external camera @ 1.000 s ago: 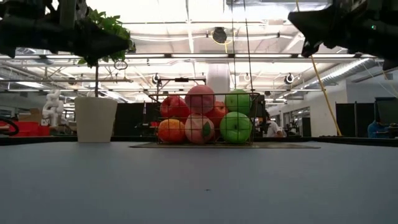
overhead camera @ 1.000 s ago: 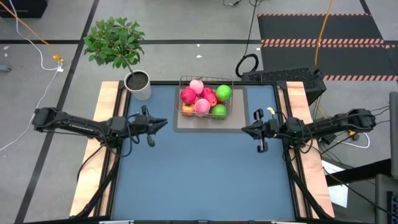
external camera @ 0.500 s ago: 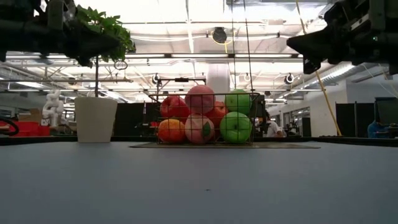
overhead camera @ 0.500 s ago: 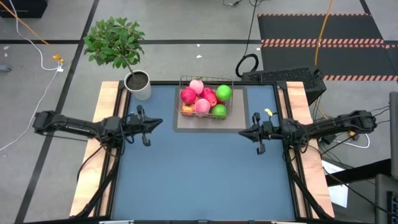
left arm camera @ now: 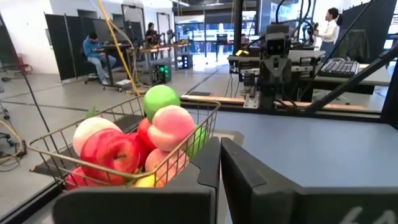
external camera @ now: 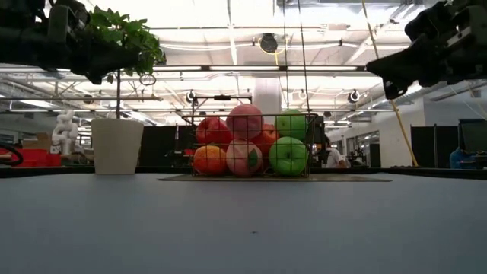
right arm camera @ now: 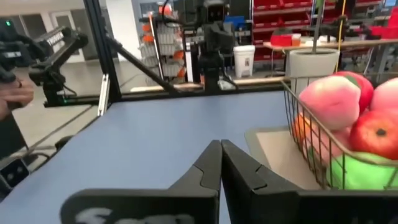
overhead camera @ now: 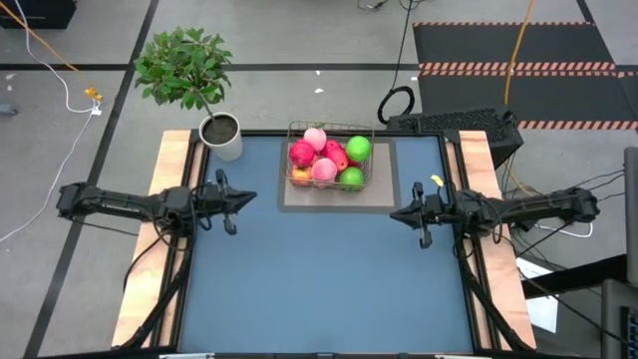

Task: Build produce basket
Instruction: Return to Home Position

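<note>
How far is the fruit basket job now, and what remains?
Done: the red, pink, green and orange fruits sit piled in the small grey wire basket; none lies on the blue table. In hand: nothing; the left gripper and right gripper hang apart from it, jaws shut, empty. Left: probably only parking the arms.

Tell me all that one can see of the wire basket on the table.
The basket is a small rectangular one of thin grey metal wire, open-meshed and see-through. It stands upright on a grey-brown mat at the far middle of the blue table. Red, pink, green and orange fruits fill it, heaped above its rim. Nothing else touches it.
</note>
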You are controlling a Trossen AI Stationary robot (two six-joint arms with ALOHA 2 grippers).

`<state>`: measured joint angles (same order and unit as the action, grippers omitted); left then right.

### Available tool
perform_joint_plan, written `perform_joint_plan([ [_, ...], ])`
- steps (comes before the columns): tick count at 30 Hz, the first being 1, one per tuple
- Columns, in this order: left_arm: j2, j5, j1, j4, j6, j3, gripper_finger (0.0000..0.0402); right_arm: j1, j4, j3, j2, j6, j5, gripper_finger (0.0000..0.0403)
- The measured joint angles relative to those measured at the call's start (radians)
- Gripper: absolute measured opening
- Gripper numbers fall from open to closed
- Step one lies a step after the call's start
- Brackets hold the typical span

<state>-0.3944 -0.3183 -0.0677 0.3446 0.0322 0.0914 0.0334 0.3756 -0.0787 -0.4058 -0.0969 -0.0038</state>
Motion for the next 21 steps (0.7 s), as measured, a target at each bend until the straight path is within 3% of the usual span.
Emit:
perform_joint_plan([
  [4,0.035,0.0,0.0,-0.073,-0.007,0.0,0.0003,0.0,-0.144,-0.026,0.102,0.002,-0.001,0.0],
  [11,0.125,0.0,0.0,-0.239,-0.037,0.0,0.0018,0.0,-0.342,-0.034,0.273,0.003,-0.001,0.0],
  [16,0.184,-0.001,0.0,-0.354,-0.067,0.0,0.0004,0.0,-0.438,-0.034,0.347,0.003,0.0,0.0],
  [21,0.228,-0.003,0.0,-0.42,-0.101,-0.026,0.0015,0.0,-0.512,-0.036,0.397,0.007,0.002,0.0],
])
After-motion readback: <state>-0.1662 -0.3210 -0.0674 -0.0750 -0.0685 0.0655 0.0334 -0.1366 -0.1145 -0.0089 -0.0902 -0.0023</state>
